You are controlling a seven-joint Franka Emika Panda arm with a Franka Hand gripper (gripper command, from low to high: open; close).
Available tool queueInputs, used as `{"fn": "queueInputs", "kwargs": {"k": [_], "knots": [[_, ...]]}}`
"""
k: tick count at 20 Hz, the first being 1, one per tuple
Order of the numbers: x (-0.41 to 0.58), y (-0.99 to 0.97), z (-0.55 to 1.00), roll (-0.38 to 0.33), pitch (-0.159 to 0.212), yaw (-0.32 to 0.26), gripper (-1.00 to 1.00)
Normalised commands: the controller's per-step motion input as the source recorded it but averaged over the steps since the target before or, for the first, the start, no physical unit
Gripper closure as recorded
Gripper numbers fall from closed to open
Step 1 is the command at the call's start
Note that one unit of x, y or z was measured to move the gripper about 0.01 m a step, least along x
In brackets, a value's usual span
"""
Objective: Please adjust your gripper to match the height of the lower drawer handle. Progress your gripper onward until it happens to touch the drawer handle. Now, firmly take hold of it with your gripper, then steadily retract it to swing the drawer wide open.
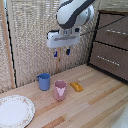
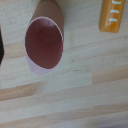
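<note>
The gripper, fingers apart and holding nothing, hangs at upper centre above a pink cup, well apart from the lower drawer handle on the closed drawer at right, so every step seems still undone.

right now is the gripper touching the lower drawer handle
No, the gripper hangs in the air above the pink cup, well to the exterior view's left of the lower drawer handle.
</note>
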Motion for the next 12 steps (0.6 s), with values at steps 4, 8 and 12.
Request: {"fn": "queueInputs", "kwargs": {"k": [4,8,12], "knots": [[-0.099,0.01,0.01,-0.32,-0.028,0.071,-1.0],[-0.149,-0.11,0.0,-0.375,-0.036,0.046,-1.0],[-0.175,-0.14,0.0,-0.375,-0.033,0.052,-1.0]]}}
